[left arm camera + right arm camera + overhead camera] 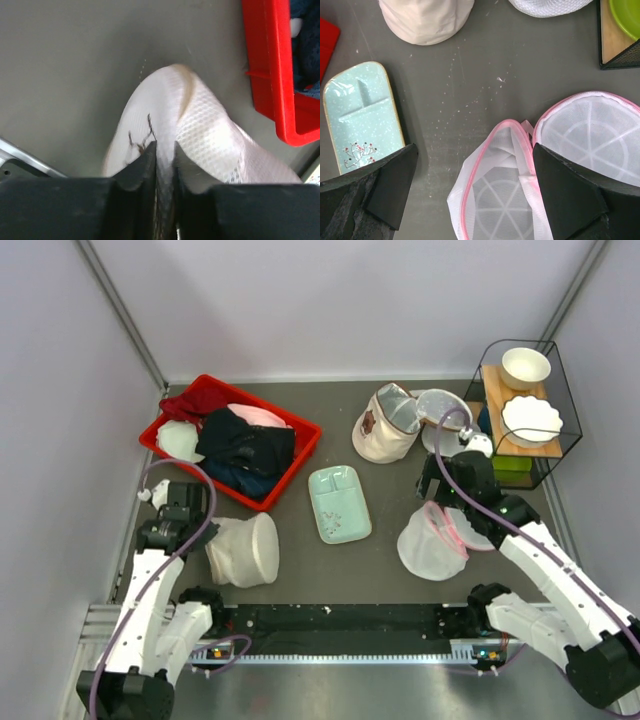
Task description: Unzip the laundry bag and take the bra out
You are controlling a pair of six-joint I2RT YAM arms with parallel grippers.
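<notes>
The laundry bag (pixel 243 550) lay on its side at the near-left of the bench (pixel 370 560). It was a squat, padded cream drum with a waffle-knit skin (some small black marks near the fold). The left end effector (pixel 164 150) had its fingers pressed together, pinching a ridge of that fabric. The hard-edged red plastic bin (pixel 270 75) sat just beside it with a strip of bare grey bench between them.

The right end effector (pixel 480 200) was spread wide over a floppy mesh bag (pixel 590 135) with pink trim. The glossy mint divided plate (pixel 338 502) lay between the two arms, and open bench ran along the near edge.
</notes>
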